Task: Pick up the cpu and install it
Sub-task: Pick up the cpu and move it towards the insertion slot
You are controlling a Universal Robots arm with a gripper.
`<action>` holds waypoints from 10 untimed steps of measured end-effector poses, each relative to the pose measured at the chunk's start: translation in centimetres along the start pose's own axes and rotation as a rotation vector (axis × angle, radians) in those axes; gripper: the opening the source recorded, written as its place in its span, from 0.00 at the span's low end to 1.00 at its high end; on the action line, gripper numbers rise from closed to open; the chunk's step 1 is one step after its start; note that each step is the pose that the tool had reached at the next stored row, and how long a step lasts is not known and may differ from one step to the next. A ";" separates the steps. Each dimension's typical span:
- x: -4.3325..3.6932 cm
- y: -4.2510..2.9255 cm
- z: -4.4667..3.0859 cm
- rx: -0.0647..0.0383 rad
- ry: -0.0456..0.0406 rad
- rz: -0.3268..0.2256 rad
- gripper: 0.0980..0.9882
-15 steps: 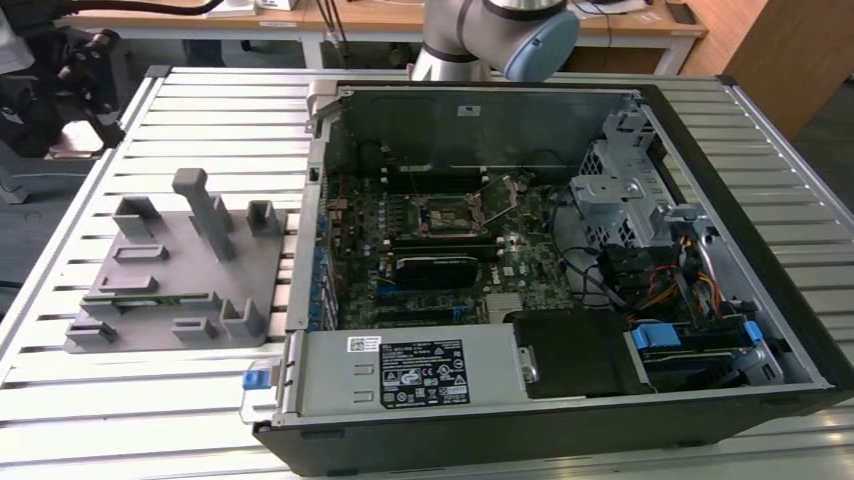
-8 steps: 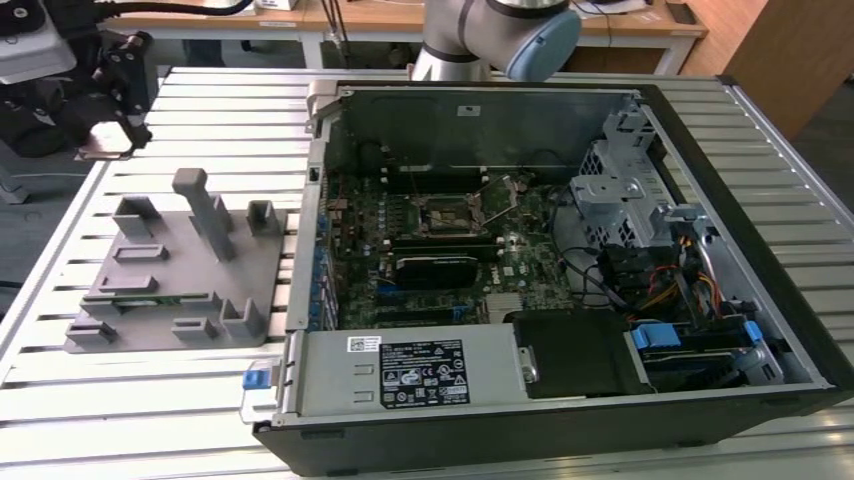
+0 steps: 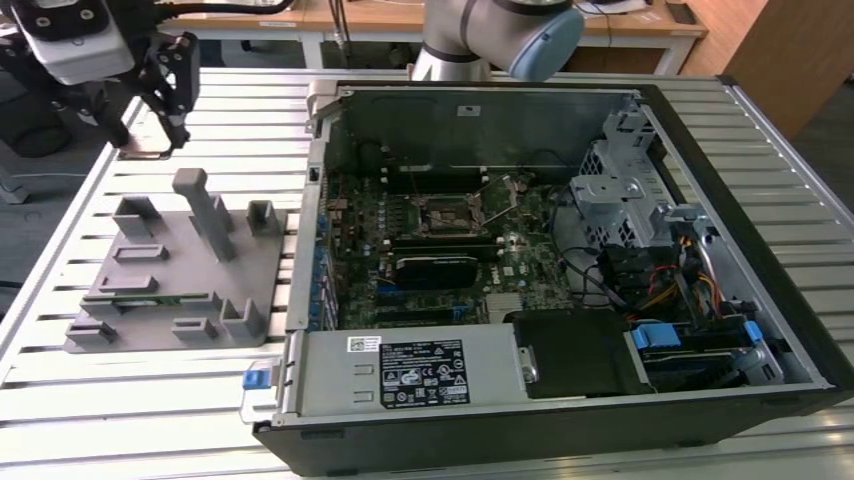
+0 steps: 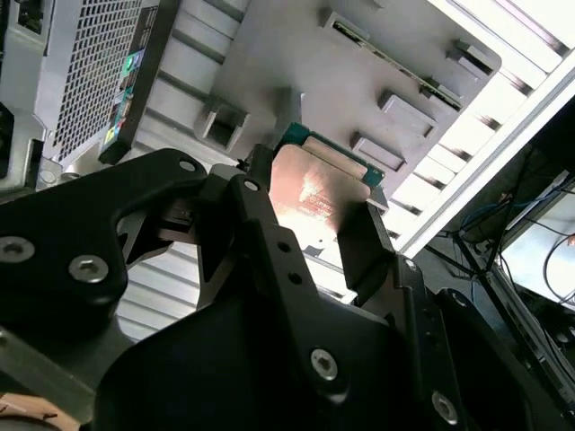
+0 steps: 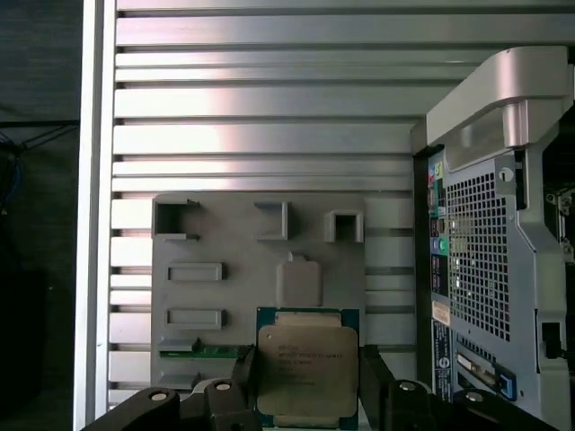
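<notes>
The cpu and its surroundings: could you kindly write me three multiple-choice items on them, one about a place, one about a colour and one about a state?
1. Where is the cpu?
A. Between the fingers of the gripper, at the exterior view's left of the computer case.
B. Inside that case.
C. In a person's hand.

2. What colour is the fixture with upright posts?
A. Red.
B. Grey.
C. Yellow.

3. How is the computer case?
A. Shut by a side panel.
B. Open, with the motherboard showing.
C. Wrapped in foil.

Key: 1 A, as both wrist views show the fingers flanking the chip; 2 B, as the exterior view shows it plain grey; 3 B, as the board lies exposed in the exterior view.
</notes>
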State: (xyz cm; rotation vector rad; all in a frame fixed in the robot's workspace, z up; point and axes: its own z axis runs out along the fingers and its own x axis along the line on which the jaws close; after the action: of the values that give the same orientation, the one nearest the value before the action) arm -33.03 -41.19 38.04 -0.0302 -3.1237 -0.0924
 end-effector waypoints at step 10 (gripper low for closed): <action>-3.98 0.15 -0.06 0.000 0.0001 0.000 0.50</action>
State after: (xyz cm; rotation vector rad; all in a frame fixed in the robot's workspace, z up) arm -29.05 -41.11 38.04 -0.0300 -3.1236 -0.0924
